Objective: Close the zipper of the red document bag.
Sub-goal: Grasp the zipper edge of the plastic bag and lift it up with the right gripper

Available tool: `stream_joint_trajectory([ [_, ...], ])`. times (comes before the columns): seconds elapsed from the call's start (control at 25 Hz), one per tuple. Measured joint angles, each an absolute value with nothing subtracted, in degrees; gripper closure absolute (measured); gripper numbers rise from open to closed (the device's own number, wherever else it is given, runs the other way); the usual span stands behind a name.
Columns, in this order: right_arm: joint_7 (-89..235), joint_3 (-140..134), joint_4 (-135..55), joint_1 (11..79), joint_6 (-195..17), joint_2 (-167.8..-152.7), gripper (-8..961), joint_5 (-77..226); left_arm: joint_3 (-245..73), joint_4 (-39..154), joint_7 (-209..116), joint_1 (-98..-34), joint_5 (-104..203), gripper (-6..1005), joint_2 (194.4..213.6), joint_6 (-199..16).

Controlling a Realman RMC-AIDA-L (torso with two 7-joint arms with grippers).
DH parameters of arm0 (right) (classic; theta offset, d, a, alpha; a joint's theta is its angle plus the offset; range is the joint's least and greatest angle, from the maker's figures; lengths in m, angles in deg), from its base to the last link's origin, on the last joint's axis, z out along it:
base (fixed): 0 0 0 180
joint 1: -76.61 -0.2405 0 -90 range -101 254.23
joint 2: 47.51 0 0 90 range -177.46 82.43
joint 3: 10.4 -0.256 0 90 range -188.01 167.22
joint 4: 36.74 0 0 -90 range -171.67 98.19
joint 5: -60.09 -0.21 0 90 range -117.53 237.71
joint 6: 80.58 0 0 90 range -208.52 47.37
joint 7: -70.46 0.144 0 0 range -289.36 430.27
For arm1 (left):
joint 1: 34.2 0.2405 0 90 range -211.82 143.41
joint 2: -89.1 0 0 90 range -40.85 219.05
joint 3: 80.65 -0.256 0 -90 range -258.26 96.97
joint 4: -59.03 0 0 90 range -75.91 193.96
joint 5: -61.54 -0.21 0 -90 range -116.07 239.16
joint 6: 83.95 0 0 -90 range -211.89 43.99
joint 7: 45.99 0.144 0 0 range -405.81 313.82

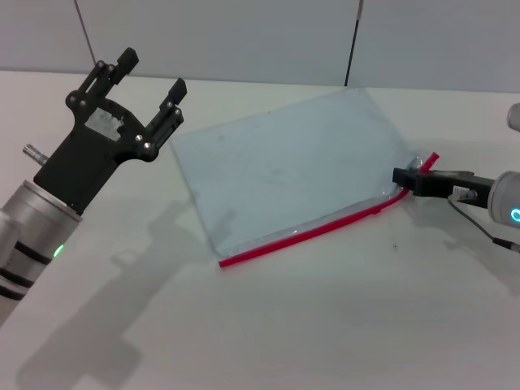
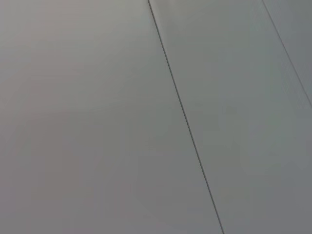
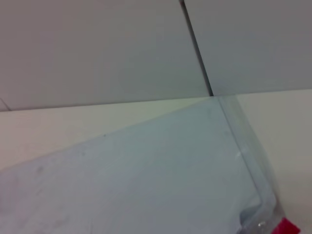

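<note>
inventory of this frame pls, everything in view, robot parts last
red document bag: 1, translucent pale blue-grey, flat on the table at centre, lying at a slant.
zipper: 1, bright red strip along the bag's near long edge; its right end curls up at the right tool.
table: 1, white, under everything.
wall: pale grey panels with dark seams, behind the table.
left tool: 1, black, open, raised above the table to the bag's left, touching nothing.
right tool: 1, black, low at the bag's right corner by the zipper's end; whether it grips cannot be told.
</note>
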State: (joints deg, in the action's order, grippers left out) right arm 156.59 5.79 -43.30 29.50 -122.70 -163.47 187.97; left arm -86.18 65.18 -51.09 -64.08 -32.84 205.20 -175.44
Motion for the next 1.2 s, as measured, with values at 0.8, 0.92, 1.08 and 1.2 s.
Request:
stream_joint_trajectory([
  [0.8,151.37,5.51,-43.60,29.14,-135.86,-163.72,936,187.32,-86.56,65.35,-51.09,-64.11,-33.96,304,205.20,-175.44],
  [0.92,149.07,2.63,-43.33,28.82,-139.53,-163.78,938,187.31,-86.65,65.18,-51.09,-64.69,-36.47,304,205.20,-175.34],
  [1.08,146.06,-1.39,-42.26,27.93,-143.77,-163.92,939,187.29,-86.65,65.35,-51.09,-65.71,-39.43,304,205.30,-174.79],
  [1.2,144.15,-3.86,-40.27,26.89,-145.49,-163.96,939,187.27,-86.65,65.55,-51.09,-66.30,-41.73,304,205.37,-173.98],
])
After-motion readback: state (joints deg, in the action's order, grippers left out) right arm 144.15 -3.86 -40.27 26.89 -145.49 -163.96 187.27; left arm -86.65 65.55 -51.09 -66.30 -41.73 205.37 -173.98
